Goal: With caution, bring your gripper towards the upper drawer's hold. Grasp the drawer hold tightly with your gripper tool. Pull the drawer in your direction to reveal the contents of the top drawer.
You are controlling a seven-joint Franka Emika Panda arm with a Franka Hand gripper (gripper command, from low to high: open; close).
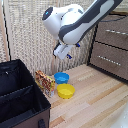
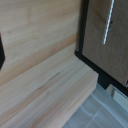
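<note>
In the exterior view the glossy white arm [image 1: 75, 22] reaches in from the upper part of the picture, and its pincer [image 1: 62, 52] hangs in the air above the table [image 1: 95, 100], pointing down and toward the exterior view's right. The pincer holds nothing, and its fingers are spread wide. The cabinet stands at the exterior view's right edge, with two dark-brown fronts stacked one above the other. The upper drawer [image 1: 112, 34] looks flush with its frame, and its silver handle [image 1: 116, 32] is a thin bar running across the front, well apart from the pincer. The second drawer [image 1: 109, 60] sits below it with its own silver bar [image 1: 107, 58]. On the pale wooden table under the arm lie a blue bowl [image 1: 61, 77] and a yellow bowl [image 1: 65, 91], touching or nearly so, with a colourful packet [image 1: 45, 81] just beside them. A black open box [image 1: 20, 95] fills the lower corner at the exterior view's left. In the wrist view, pale wood boards [image 2: 40, 65] take up most of the picture, and a dark-brown drawer front [image 2: 107, 45] in a black frame shows at one side with a thin silver bar [image 2: 108, 22] on it; I cannot tell which of the two drawers this is. The fingers of the pincer are not clear in this view.
</note>
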